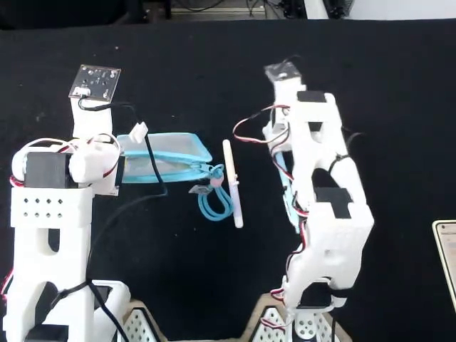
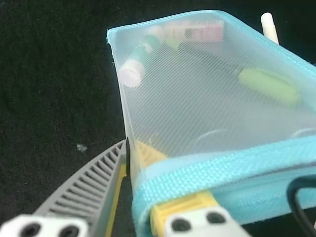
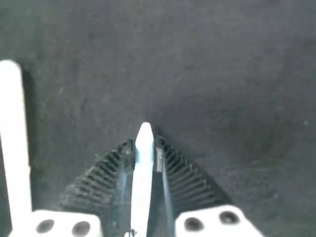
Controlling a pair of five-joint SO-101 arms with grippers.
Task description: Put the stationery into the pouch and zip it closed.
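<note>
The pouch (image 1: 165, 155) is clear mesh with teal edging and lies left of centre. My left gripper (image 2: 132, 154) is shut on the pouch's (image 2: 207, 108) end edge, and through the mesh I see a white-capped tube (image 2: 138, 61), a pink item and a green item. In the high view this gripper (image 1: 119, 168) sits at the pouch's left end. A white pen (image 1: 232, 183) lies on the mat just right of the pouch mouth. My right gripper (image 3: 144, 144) is shut on a pale blue-white pen (image 3: 142, 173). That held pen (image 1: 288, 187) shows under the right arm.
A blue cord loop (image 1: 214, 203) and the zipper pull (image 1: 198, 189) trail from the pouch mouth beside the loose pen (image 3: 12, 143). A tan flat object (image 1: 446, 249) sits at the right edge. The black mat covers the table.
</note>
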